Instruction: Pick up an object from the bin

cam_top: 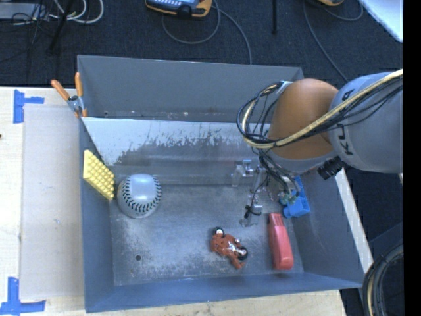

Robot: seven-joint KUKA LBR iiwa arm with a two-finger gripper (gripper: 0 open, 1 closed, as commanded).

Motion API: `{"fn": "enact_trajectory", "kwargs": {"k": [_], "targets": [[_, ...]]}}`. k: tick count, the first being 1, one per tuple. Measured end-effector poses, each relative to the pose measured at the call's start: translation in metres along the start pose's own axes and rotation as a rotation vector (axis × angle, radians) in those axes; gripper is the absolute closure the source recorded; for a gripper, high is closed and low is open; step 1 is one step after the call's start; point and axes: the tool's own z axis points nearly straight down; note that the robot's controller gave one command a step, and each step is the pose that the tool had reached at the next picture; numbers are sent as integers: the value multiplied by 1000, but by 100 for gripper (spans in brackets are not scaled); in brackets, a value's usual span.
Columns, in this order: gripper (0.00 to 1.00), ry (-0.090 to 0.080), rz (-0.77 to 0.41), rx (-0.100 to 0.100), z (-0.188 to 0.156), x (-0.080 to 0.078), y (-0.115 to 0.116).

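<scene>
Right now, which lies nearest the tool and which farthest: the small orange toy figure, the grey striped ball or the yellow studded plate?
1. Small orange toy figure, close beside the tool, by the near wall.
2. Grey striped ball, towards the left.
3. Yellow studded plate, against the left wall.

The bin floor [184, 236] lies open through the middle and toward the back. A yellow studded block [99, 174] and a striped grey ball [139, 195] crowd the view's left side; a red bar [281, 242], a blue piece [297, 205] and a small orange toy [229, 246] narrow the right.
</scene>
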Motion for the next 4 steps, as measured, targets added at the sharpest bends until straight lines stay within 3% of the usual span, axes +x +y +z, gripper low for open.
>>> {"fn": "enact_trajectory", "kwargs": {"k": [1, 2, 3, 4], "targets": [[0, -7, 0, 0, -5, -2, 0], [0, -9, -73, 0, 25, 24, -1], [0, -4, -200, 1, 55, 62, 19], [0, -1, -291, -1, 63, 77, 27]]}}
